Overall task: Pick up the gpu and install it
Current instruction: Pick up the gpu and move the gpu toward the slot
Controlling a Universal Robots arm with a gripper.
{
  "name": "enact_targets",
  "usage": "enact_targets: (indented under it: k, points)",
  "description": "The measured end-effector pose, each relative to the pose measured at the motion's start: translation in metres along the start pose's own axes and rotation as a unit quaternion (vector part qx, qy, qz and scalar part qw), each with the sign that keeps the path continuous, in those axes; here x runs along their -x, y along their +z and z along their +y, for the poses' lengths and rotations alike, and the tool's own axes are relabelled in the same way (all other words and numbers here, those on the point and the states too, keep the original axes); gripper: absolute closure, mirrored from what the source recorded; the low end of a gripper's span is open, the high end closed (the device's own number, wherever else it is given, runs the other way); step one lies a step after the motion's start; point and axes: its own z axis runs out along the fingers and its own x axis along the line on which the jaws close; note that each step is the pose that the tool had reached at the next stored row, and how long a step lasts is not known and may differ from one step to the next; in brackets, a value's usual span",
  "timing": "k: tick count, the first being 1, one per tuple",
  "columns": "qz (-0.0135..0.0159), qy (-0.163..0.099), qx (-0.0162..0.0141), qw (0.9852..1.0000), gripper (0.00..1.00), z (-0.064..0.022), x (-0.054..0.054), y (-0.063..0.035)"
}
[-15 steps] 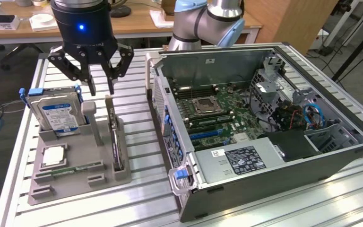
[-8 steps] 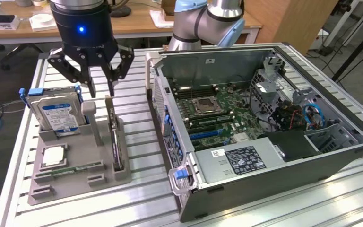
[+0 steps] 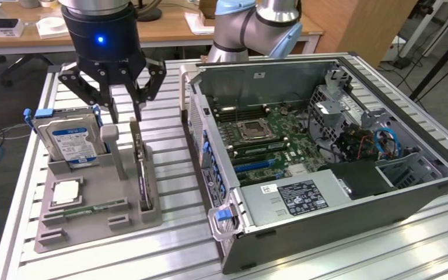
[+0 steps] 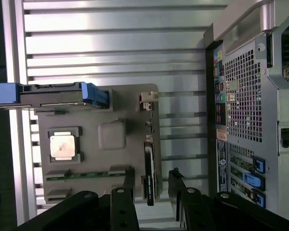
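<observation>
The gpu (image 3: 140,169) is a thin dark card standing on edge in a slot on the side of the grey holder tray (image 3: 91,224) nearest the case. In the wrist view the gpu (image 4: 149,168) appears edge-on, with its pale end bracket (image 4: 147,97) at the far end. My gripper (image 3: 124,114) hangs some way above the card, open, with nothing between its black fingers. In the wrist view the gripper (image 4: 151,171) has one finger on either side of the card's line.
A silver hard drive (image 3: 68,140) with blue rails stands in the tray, with a processor chip (image 3: 67,191) and a memory stick (image 3: 91,208) nearby. The open computer case (image 3: 232,245) lies at the exterior view's right, its motherboard (image 3: 275,140) exposed. All rest on a slatted aluminium table (image 3: 364,256).
</observation>
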Motion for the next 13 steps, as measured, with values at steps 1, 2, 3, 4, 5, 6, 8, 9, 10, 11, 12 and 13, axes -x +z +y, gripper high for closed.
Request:
enact_targets:
  k: [1, 2, 3, 4, 5, 6, 8, 9, 10, 11, 12, 13]
  points:
    - [0.0, 0.0, 0.0, 1.0, 0.58, -0.0007, 0.0, 0.0001]
    - [0.0, 0.0, 0.0, 1.0, 0.58, -0.0013, 0.0001, 0.0002]
    - [0.0, 0.0, 0.0, 1.0, 0.58, -0.0019, 0.0001, 0.0003]
    - [0.0, 0.0, 0.0, 1.0, 0.58, -0.0025, 0.0001, 0.0004]
    - [0.0, 0.0, 0.0, 1.0, 0.58, -0.003, 0.0001, 0.0005]
    - [0.0, 0.0, 0.0, 1.0, 0.58, -0.0036, 0.0002, 0.0006]
    - [0.0, 0.0, 0.0, 1.0, 0.58, -0.0045, 0.0002, 0.0008]
    - [0.0, 0.0, 0.0, 1.0, 0.58, -0.0046, 0.0002, 0.0008]
    - [0.0, 0.0, 0.0, 1.0, 0.58, -0.0046, 0.0002, 0.0008]
    - [0.0, 0.0, 0.0, 1.0, 0.58, -0.0046, 0.0003, 0.0008]
    - [0.0, 0.0, 0.0, 1.0, 0.58, -0.0047, 0.0003, 0.0008]
    - [0.0, 0.0, 0.0, 1.0, 0.58, -0.0047, 0.0003, 0.0008]
